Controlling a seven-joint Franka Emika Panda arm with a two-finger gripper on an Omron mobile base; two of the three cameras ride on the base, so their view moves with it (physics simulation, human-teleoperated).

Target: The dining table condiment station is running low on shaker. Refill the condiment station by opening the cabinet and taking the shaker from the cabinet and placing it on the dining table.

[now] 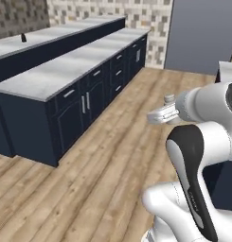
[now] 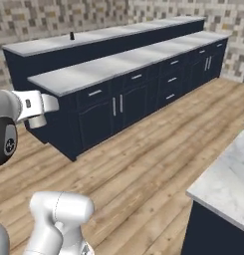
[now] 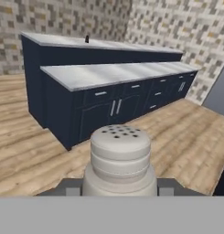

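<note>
Both base views look forward and down from behind the arm, left and right, sharing the long navy counter (image 1: 65, 71) and wood floor (image 1: 112, 156); hand view faces that counter, closer and lower.

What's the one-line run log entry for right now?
phase: carrying | end effector: shut on shaker | shaker: upright, above wood floor | dining table: to the right, shaker not placed

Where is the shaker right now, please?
The shaker sits upright in the hand, carried above the wooden floor, facing the long navy counter.
</note>
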